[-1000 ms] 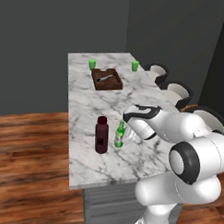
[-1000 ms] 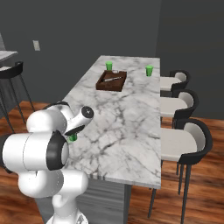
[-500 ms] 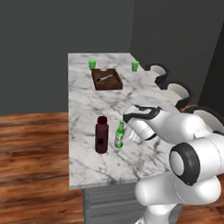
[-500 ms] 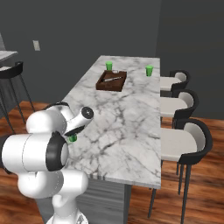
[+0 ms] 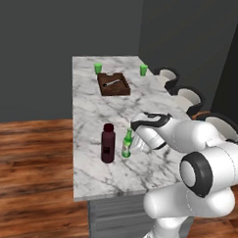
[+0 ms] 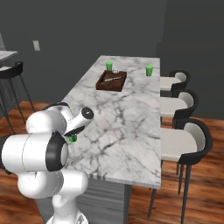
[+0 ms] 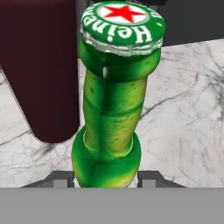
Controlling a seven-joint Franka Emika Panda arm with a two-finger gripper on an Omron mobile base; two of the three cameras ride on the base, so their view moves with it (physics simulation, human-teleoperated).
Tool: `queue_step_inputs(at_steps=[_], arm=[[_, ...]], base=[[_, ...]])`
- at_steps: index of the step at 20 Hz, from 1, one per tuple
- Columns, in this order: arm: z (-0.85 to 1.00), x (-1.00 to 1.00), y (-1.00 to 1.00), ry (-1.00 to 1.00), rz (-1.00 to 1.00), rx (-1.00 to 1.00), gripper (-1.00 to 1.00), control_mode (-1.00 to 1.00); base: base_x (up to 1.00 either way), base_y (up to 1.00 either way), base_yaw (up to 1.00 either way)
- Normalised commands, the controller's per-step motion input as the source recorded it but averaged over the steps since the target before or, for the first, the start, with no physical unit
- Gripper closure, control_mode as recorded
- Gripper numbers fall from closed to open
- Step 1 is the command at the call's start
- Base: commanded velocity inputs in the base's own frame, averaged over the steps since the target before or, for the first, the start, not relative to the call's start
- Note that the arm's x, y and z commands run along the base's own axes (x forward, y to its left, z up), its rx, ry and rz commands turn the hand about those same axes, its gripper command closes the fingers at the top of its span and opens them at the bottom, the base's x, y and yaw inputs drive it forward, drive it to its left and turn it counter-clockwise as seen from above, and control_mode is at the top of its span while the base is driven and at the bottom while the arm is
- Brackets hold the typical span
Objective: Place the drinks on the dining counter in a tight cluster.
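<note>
A slim green bottle (image 5: 126,143) with a red-star cap stands upright on the dining counter (image 5: 92,110), close beside a wide dark maroon bottle (image 5: 108,143) on its left. My gripper (image 5: 131,147) reaches in from the right, shut on the green bottle low on its body. In the hand view the green bottle (image 7: 114,105) rises between my fingertips (image 7: 59,178), with the maroon bottle (image 7: 41,70) just behind it to the left on the marble (image 7: 183,109). From the right base view, a sliver of the green bottle (image 6: 72,138) peeks out under my arm.
A brown tray (image 5: 113,85) with a utensil lies mid-counter, and two small green cups (image 5: 97,67) (image 5: 143,69) stand at the far end. White chairs (image 6: 183,140) line the right side. The counter's near edge (image 5: 113,192) is just in front of the bottles.
</note>
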Motion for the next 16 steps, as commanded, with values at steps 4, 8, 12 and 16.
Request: queue_step_inputs(at_steps=[4,8,12,16], arm=[[0.00,0.00,0.00,0.00,0.00,0.00,-1.00,-1.00],[0.00,0.00,0.00,0.00,0.00,0.00,-1.00,-1.00],[0.00,0.00,0.00,0.00,0.00,0.00,-1.00,-1.00],[0.00,0.00,0.00,0.00,0.00,0.00,-1.00,-1.00]], base=[[0.00,0.00,0.00],[0.00,0.00,0.00],[0.00,0.00,0.00],[0.00,0.00,0.00]])
